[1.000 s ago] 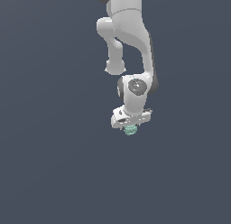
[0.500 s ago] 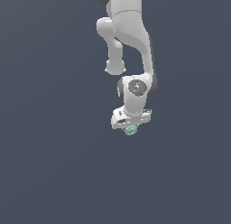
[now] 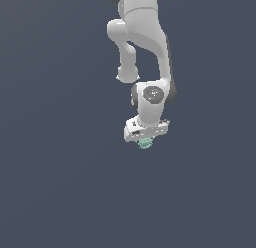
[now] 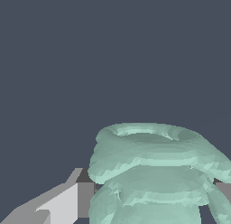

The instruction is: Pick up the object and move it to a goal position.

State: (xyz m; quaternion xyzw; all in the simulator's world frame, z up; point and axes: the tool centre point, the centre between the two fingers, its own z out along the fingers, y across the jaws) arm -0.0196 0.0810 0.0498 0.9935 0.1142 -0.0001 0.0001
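Note:
The object [image 3: 145, 143] is a small pale mint-green lumpy blob that pokes out just below the white hand of the arm in the exterior view. My gripper [image 3: 145, 141] points down and is shut on it. In the wrist view the object [image 4: 153, 173] fills the near part of the picture as stacked rounded ridges. One grey finger [image 4: 63, 203] presses its side, and a sliver of the other finger [image 4: 224, 191] shows at the opposite side.
The white arm [image 3: 145, 42] reaches down from the top of the exterior view. A plain dark blue-grey surface [image 3: 60, 182] lies all around it, with no other object or edge in sight.

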